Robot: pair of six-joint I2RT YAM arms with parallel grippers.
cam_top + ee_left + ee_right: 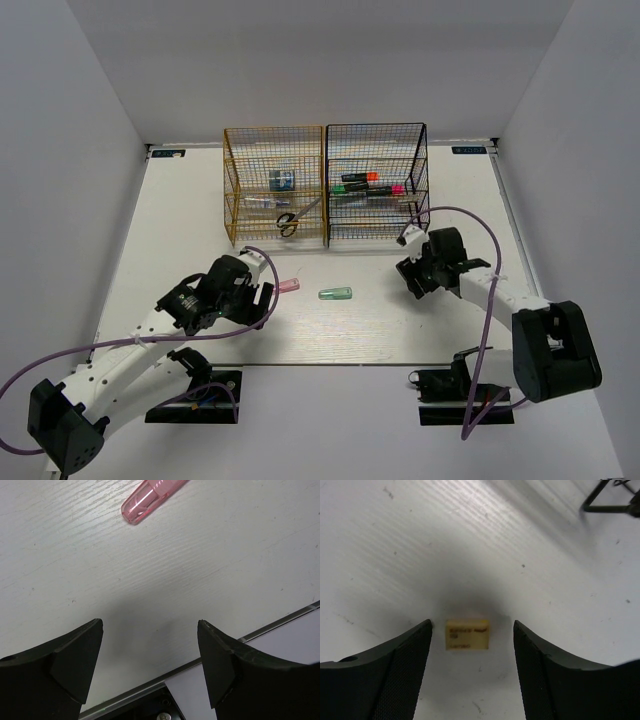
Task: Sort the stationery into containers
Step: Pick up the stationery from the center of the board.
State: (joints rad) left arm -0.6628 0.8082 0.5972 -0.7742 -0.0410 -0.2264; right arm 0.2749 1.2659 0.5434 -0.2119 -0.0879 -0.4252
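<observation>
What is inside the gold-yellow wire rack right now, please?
The gold-yellow rack holds a blue tape roll, a clear pen below it, and black-handled scissors lowest. Its mesh covers little, though tiny items could escape this view.

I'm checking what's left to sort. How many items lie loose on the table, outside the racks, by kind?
Capsules: 2 (pink capsule, green capsule)
Erasers: 1 (beige eraser)
Total: 3

Bright diffuse overhead light; soft shadow around eraser (466, 634); wrist views slightly soft.
</observation>
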